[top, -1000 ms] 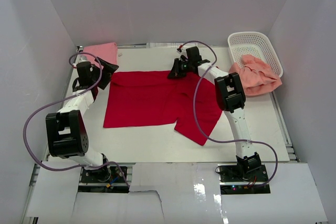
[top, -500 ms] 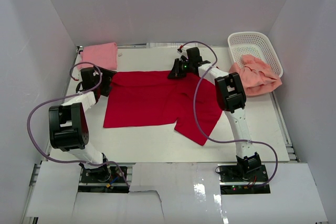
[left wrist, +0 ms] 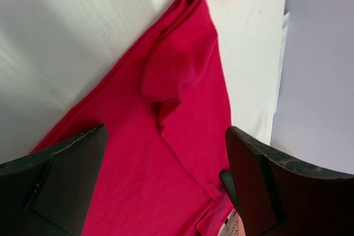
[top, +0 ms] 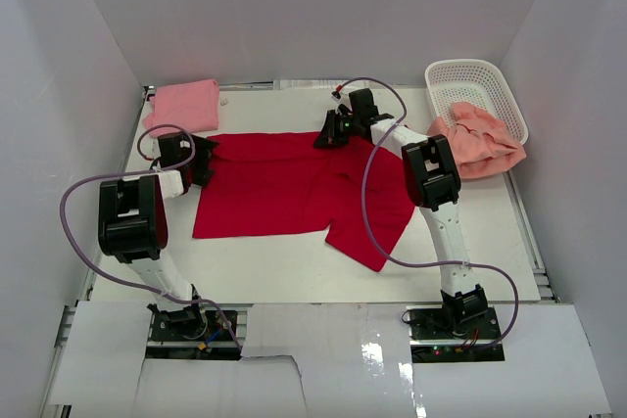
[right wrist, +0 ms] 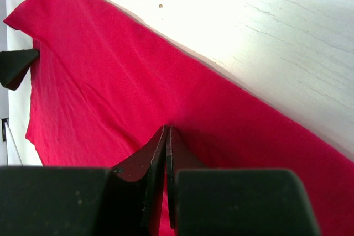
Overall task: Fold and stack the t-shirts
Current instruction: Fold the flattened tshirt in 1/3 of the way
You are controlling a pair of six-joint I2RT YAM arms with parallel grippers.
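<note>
The red t-shirt (top: pixel 294 188) is spread flat across the middle of the table (top: pixel 294 261), with one bottom corner bunched into a small crease at its left end. The light pink t-shirt (top: pixel 184 103) is seen already folded at the far left corner, just beyond the red one. The salmon-peach t-shirt (top: pixel 480 139) is draped, unfolded, over the near rim of the white basket (top: pixel 475 75) at the far right.

The right gripper (right wrist: pixel 166 153) is closed at the far hem of the red t-shirt, near its middle. Its tips are pressed together, and a pinch of cloth appears to be held. The left gripper (left wrist: pixel 166 181) is held wide open over the shirt's left end, and nothing is caught between its fingers (left wrist: pixel 66 175).

The first fold of the red t-shirt is judged to be in hand, with only one grip made. The open jaws would next need to be lowered onto the far left edge and closed, so that the hem can be raised evenly by both arms.
</note>
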